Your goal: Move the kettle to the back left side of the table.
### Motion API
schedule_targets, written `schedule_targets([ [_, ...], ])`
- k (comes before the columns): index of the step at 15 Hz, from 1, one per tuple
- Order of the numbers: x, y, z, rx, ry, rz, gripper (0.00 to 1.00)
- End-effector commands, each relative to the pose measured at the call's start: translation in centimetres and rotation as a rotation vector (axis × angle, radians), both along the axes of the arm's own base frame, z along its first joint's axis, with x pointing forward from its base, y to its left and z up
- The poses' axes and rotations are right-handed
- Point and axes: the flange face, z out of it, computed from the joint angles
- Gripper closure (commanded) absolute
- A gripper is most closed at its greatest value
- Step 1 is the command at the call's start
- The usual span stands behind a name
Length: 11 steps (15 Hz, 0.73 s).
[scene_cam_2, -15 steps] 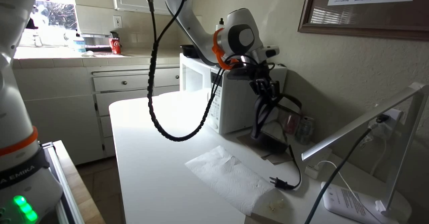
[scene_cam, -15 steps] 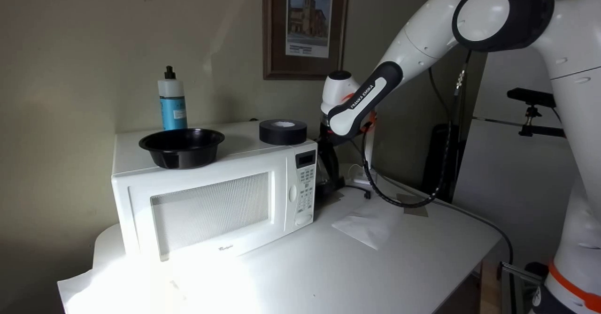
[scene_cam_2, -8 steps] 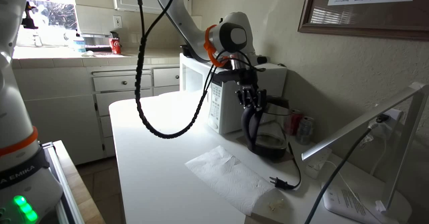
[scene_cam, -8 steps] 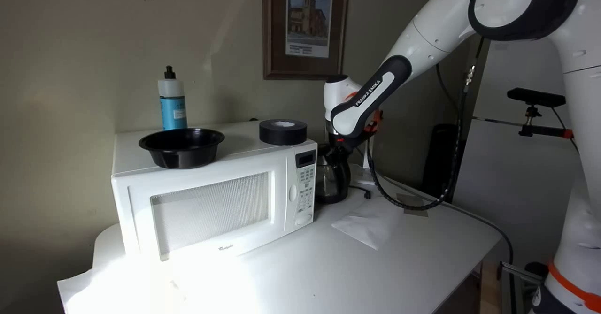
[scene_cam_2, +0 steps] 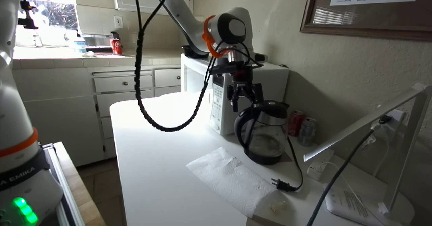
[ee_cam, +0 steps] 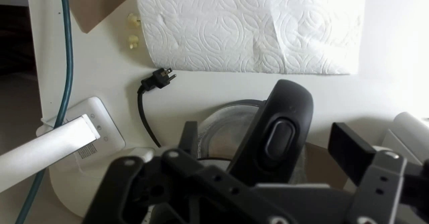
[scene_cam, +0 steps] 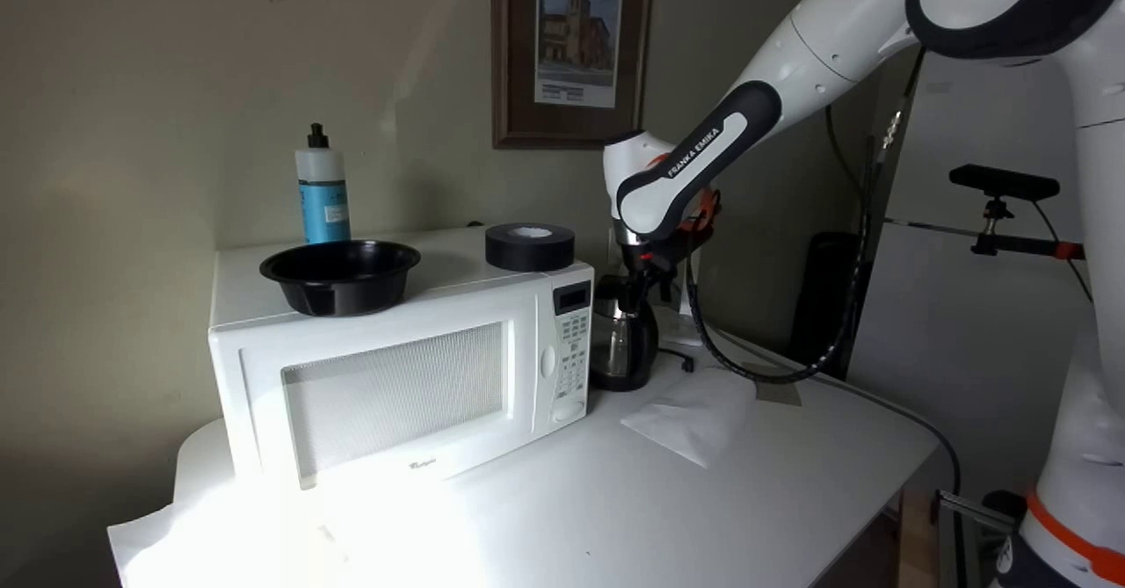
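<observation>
The kettle, clear glass with a black lid, stands upright on the white table, close to the microwave's side and partly over a brown sheet. In an exterior view the kettle shows at the microwave's right edge. Its black handle lies between the spread fingers of my gripper in the wrist view, with a gap on either side. My gripper hangs open at the top of the handle, next to the lid. Part of the kettle is covered by the gripper in the wrist view.
The white microwave carries a black bowl, a tape roll and a bottle. Two cans stand behind the kettle. A paper towel, a plug and a lamp are nearby.
The kettle was held by its handle, tilted and raised; it has come down onto the table and stands upright. My gripper has let go of the handle and opened.
</observation>
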Motion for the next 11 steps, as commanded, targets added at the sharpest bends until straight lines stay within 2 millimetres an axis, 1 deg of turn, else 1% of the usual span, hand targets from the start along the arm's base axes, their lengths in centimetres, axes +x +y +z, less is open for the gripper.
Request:
schedule_targets([
  [1,-3.2,0.4,4.8,0.028,-0.021,0.061,0.00],
  [2,-4.3,0.3,6.0,-0.005,-0.030,0.084,0.00],
  [4,-6.7,0.3,8.9,0.014,-0.078,0.154,0.00],
  [6,-9.2,1.0,11.3,0.047,-0.122,0.248,0.00],
  [7,-10.6,1.8,12.2,0.055,-0.131,0.302,0.00],
  [10,-14.7,5.8,13.4,0.040,-0.146,0.458,0.00],
  [11,-11.1,3.1,13.4,0.034,-0.118,0.365,0.00],
])
